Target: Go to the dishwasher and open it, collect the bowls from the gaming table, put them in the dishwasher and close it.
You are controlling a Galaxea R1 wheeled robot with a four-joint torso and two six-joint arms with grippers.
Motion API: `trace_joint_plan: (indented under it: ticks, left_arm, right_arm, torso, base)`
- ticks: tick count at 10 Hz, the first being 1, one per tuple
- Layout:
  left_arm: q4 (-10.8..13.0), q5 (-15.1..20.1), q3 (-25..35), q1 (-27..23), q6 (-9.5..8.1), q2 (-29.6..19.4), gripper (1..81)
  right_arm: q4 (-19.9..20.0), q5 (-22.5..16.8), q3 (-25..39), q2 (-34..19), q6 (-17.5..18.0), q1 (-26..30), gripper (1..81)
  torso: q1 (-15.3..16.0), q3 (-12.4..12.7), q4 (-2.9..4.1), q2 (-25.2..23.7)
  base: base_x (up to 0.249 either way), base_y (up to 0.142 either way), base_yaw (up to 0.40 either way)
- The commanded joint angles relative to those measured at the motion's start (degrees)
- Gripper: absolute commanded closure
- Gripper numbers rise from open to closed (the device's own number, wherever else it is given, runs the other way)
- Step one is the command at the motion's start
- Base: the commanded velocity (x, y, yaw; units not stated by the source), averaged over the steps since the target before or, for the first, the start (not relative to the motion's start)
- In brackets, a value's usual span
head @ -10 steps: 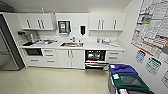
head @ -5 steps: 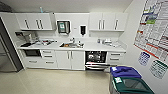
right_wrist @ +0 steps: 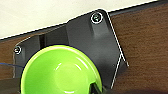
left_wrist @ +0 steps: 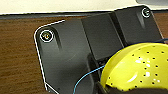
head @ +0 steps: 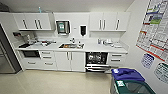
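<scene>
The dishwasher [head: 96,60] stands open under the white counter, right of the sink, its door folded down and its dark racks showing. In the left wrist view a yellow bowl [left_wrist: 137,67] with small dark specks hangs over my dark base plate, and my left gripper [left_wrist: 105,88] is shut on its rim. In the right wrist view a bright green bowl [right_wrist: 60,72] faces up, with my right gripper [right_wrist: 96,88] shut on its edge. The gaming table is out of view.
A blue-lidded bin [head: 127,74] and a green-lidded bin [head: 133,88] stand at the front right, near the dishwasher. A steel fridge [head: 6,56] is at the left. Posters [head: 153,27] cover the right wall. Beige floor [head: 57,82] lies before the cabinets.
The whole head picture has shifted slightly down as the robot moves a little nearer to the kitchen counter. The dishwasher stays open.
</scene>
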Motion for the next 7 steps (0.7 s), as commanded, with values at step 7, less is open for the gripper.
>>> trace_joint_plan:
  ticks: [7]
  left_arm:
    - [0.4, 3.21, 0.0, -2.96, 0.0, 0.19, 81.1]
  right_arm:
    - [-0.23, -2.13, -0.05, -0.87, -0.11, 2.42, 81.1]
  torso:
    - [0.02, 0.0, 0.0, 0.0]
  base:
    - [0.131, 0.0, 0.0]
